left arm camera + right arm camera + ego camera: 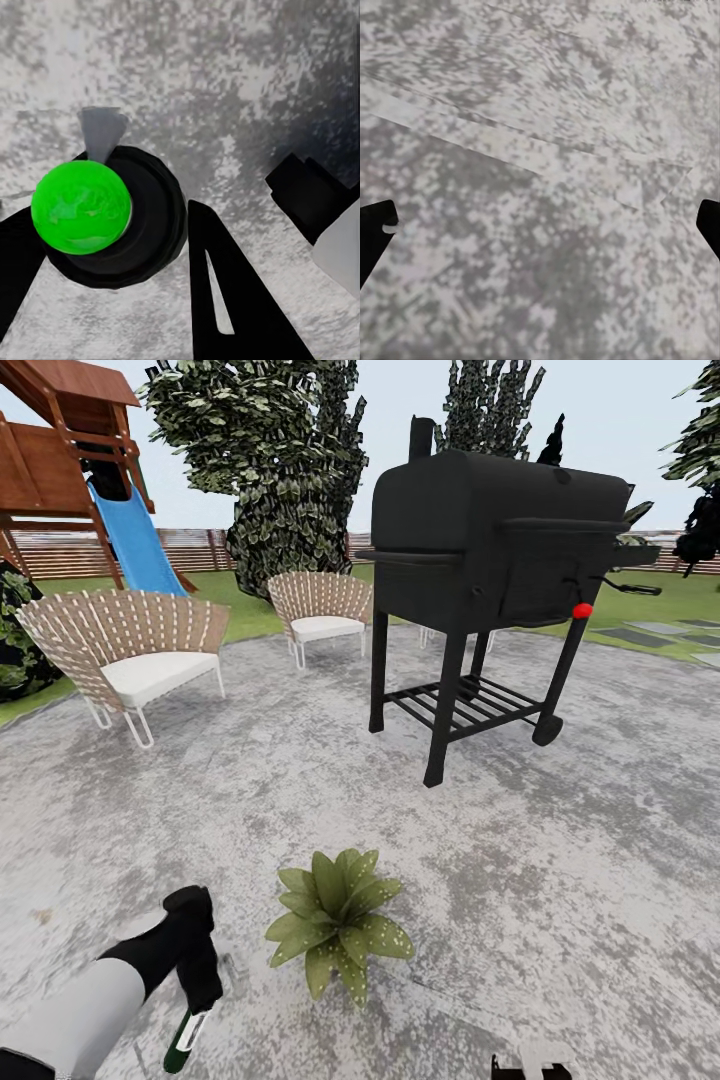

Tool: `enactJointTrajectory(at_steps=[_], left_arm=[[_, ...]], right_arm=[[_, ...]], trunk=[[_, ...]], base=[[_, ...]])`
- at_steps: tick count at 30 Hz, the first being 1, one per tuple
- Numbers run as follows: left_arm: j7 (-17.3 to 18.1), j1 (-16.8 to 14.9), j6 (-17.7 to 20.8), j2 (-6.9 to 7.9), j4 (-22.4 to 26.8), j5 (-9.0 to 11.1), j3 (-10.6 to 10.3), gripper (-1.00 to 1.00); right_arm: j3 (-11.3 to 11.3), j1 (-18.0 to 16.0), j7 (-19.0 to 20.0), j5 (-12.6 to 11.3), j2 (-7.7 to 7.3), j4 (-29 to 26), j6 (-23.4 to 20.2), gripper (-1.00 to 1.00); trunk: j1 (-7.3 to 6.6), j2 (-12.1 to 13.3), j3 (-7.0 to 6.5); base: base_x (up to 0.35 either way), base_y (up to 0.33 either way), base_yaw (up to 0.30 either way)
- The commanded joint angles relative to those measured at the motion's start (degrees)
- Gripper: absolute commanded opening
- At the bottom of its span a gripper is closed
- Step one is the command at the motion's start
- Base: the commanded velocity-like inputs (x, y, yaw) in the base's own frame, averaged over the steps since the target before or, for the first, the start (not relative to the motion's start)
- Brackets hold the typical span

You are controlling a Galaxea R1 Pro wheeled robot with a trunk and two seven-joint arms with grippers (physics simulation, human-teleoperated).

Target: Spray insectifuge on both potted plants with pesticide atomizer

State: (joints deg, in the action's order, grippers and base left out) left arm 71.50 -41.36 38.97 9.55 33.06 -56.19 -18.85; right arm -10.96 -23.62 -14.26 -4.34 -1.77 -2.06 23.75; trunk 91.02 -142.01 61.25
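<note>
One potted plant, a low rosette of pointed, pale-speckled green leaves, stands on the grey paved patio just ahead of me; its leaves hide the pot. My left gripper hangs left of the plant, shut on the pesticide atomizer, a green bottle pointing down. In the left wrist view the atomizer shows as a black round body with a bright green knob and a grey nozzle, held between the black fingers. My right gripper sits at the lower edge, open over bare paving.
A black barbecue grill on legs stands ahead to the right. Two woven chairs sit at the patio's far left edge. Behind them are a wooden playset with a blue slide, trees, lawn and a slatted fence.
</note>
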Motion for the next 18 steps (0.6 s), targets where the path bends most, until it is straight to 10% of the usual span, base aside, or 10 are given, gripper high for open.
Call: enactJointTrajectory(at_steps=[1,12,18], left_arm=[[0.20,-0.03,-0.38,0.08,0.12,-0.08,0.86,-1.00],[-3.53,0.06,-7.44,0.14,-0.01,-0.05,14.16,-1.00],[-3.47,0.06,-7.58,0.10,-0.01,-0.06,14.55,-1.00]], right_arm=[[-0.48,-0.03,-0.15,-0.47,0.00,-0.01,0.16,1.00],[-0.47,-0.03,-0.15,-0.49,-0.08,0.04,0.16,1.00],[-0.47,-0.02,-0.21,-0.49,-0.08,0.04,0.16,1.00]], trunk=[[-0.01,-0.02,0.05],[-0.01,-0.02,0.05],[-0.01,-0.02,0.05]], base=[[0.000,0.000,0.000],[0.000,0.004,-0.217],[-0.096,0.259,-0.170]])
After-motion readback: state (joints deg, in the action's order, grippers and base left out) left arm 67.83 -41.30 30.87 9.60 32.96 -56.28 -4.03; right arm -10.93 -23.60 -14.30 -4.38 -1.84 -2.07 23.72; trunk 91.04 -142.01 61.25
